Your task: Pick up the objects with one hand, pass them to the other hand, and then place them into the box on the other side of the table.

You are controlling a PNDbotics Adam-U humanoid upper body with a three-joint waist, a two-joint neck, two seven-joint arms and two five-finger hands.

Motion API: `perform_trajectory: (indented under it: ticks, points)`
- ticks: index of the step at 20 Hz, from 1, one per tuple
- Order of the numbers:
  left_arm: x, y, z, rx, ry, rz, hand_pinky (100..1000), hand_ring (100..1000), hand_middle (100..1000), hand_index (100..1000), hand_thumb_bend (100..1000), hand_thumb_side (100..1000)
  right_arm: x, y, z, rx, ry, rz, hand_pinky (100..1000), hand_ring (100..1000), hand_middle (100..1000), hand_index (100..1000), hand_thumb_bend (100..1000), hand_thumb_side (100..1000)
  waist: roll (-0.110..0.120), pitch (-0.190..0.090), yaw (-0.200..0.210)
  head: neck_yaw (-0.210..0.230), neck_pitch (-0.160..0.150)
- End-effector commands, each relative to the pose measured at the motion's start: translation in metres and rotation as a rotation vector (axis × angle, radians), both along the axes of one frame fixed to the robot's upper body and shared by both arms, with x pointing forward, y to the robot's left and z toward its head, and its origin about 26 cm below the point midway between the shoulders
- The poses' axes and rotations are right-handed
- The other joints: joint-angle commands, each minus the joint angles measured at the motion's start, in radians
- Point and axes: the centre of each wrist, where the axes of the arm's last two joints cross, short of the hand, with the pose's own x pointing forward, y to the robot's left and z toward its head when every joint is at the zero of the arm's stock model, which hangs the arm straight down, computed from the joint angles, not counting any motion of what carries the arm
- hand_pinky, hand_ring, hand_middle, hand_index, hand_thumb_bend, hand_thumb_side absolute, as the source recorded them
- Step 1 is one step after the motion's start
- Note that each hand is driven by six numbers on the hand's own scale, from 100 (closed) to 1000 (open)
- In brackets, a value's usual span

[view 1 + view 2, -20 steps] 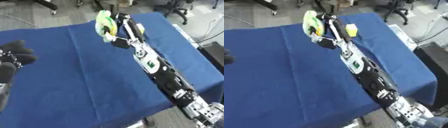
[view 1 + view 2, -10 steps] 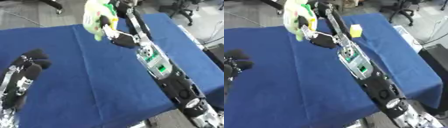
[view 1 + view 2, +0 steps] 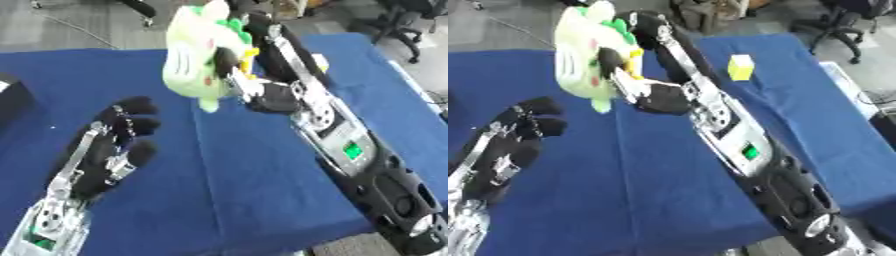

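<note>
Now the right hand [image 3: 627,75] holds a pale green plush toy [image 3: 197,55] up in the air, above the far part of the blue table [image 3: 262,200]; its fingers are curled round the toy's side, w/ a dark finger visible across the body. The toy has green spikes, some yellow and small red spots, and it hangs with one end down, not touching the cloth. The left hand [image 3: 114,150] is raised nearby, lower and to the left, palm toward the toy, fingers spread and a bit bent at the tips, holding nothing. A yellow block [image 3: 740,67] sits on the table far right, well apart. Judgement: the toy looks soft and light, will squash under fingers, not fragile, prob. not slippery as it is fabric. For the pass, the left hand should take the free lower part of the body, i.e. away from the right fingers, wrapping round the bulk and not only a spike. A dark object [image 3: 10,97] shows at the left edge; I cannot tell if it is the box.
</note>
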Motion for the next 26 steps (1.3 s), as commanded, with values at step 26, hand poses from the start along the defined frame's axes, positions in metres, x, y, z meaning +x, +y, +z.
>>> perform_trajectory:
  ticks: [26]
  points:
    - [-0.01,-0.041,0.035,-0.186,0.161,-0.093,744,584,548,700,751,465,-0.007,0.002,-0.006,-0.018,0.114,0.059,490,314,100,161,100,464,-0.012,-0.03,-0.006,-0.015,-0.002]
